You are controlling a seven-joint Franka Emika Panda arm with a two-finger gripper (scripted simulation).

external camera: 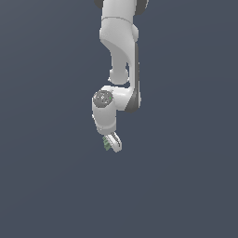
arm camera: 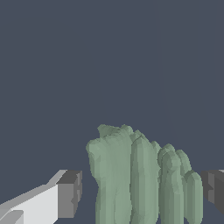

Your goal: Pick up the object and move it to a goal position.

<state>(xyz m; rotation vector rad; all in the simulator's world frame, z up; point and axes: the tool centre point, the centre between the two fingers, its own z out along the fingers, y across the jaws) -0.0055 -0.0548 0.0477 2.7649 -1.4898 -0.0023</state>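
The object [external camera: 107, 145] is a tiny muted-green ridged lump held at the tips of my white gripper [external camera: 113, 143], which hangs below the arm near the middle of the exterior view. In the wrist view the object [arm camera: 140, 175] fills the space between the two dark grey finger pads [arm camera: 70, 192]. My gripper [arm camera: 141, 189] is shut on it. The far pad touches the object's side, and a thin sliver of background shows beside the near pad. The object reaches past the fingertips, and its lower part is cut off by the frame edge.
The white arm [external camera: 121, 56] comes down from the top of the exterior view. All around is a plain dark blue-grey ground [external camera: 46, 186] with no other objects, edges or goal marker showing.
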